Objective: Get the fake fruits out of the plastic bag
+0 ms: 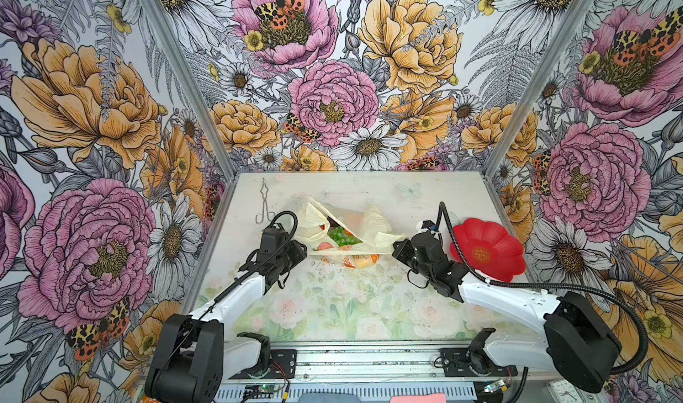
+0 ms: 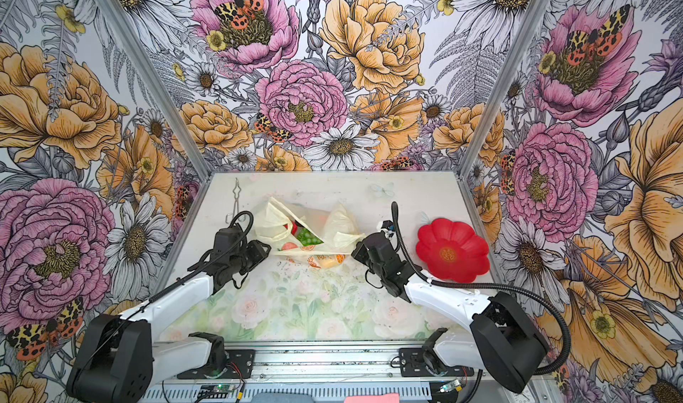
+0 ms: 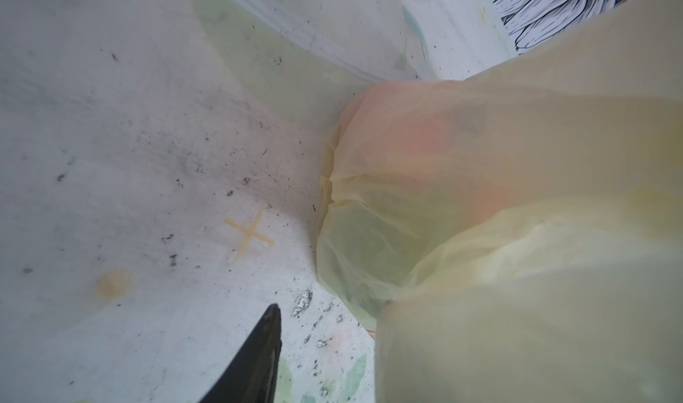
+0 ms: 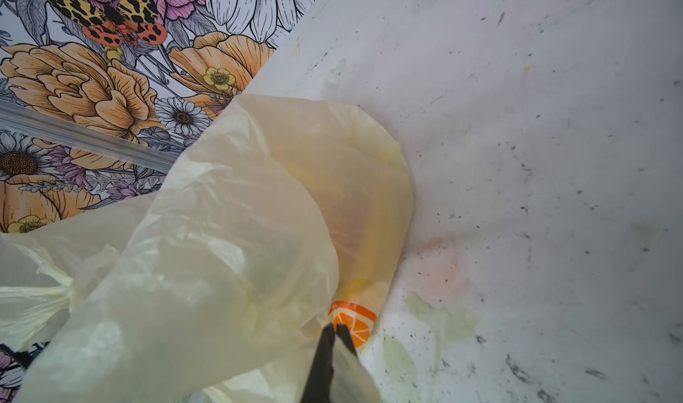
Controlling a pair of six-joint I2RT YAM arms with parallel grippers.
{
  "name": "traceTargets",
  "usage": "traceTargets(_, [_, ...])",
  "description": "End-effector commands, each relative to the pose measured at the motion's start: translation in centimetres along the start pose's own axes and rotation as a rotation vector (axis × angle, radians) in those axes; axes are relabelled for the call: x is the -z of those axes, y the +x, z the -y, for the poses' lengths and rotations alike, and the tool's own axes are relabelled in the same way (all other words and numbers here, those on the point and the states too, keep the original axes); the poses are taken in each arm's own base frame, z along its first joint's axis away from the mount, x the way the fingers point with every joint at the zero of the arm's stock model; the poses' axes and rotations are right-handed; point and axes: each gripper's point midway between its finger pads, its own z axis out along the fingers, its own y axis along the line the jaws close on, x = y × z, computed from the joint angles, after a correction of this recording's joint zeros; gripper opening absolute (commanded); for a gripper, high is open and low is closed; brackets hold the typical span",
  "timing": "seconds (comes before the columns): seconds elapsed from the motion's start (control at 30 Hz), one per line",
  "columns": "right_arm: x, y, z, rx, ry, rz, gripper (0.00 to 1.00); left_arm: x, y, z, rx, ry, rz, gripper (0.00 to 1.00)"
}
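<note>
The plastic bag [image 1: 373, 220] lies far-centre, stretched left to right, its right rim pinched shut in the right gripper [image 4: 334, 331], while the left gripper [image 1: 301, 251], its fingers half hidden so I can't tell their state, sits nearest the green grape bunch [image 1: 342, 235] in the bag's mouth.

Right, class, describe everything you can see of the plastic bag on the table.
The plastic bag is thin, crinkly, translucent pale yellow, printed with orange slices. It lies slumped on the table, mouth open, so fake fruits, some green, show inside. The shut right claw pinches its edge beside an orange-slice print, that edge drawn taut; the left claw sits at its opposite side, contact unclear.
</note>
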Motion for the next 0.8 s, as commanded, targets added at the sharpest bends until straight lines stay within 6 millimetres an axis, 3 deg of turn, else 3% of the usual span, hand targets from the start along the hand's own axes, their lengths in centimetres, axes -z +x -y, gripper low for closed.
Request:
traceTargets(0.0, [0.7,-1.4,-1.9,0.042,-0.035,0.042,0.0,3.1,-0.5,-1.4,-0.023,-0.119,0.101,0.64])
traceTargets(0.1, [0.9,-1.4,-2.7,0.056,-0.051,0.045,0.0,5.9,-0.1,-0.9,-0.033,-0.124,0.16,0.72])
traceTargets(0.23, [1.2,-1.3,-3.8,0.079,-0.074,0.048,0.0,9.9,0.1,1.1,-0.072,-0.121,0.244,0.74])
traceTargets(0.33, [1.4,-1.3,-4.4,0.089,-0.084,0.051,0.0,11.8,1.0,4.8,-0.106,-0.021,0.253,0.67])
traceTargets(0.4, [1.4,-1.1,-4.7,0.094,-0.087,0.052,0.0,12.0,2.1,7.9,-0.162,0.021,0.228,0.66])
traceTargets(0.5, [1.5,-1.0,-4.9,0.098,-0.089,0.055,0.0,10.8,4.2,12.4,-0.241,0.054,0.158,0.66])
traceTargets(0.57, [1.7,-1.0,-5.0,0.1,-0.094,0.059,0.0,8.8,5.2,14.2,-0.253,0.068,0.123,0.67])
traceTargets(0.77, [2.4,-0.9,-5.6,0.103,-0.115,0.062,0.0,2.6,4.8,15.0,-0.239,0.006,0.079,0.64])
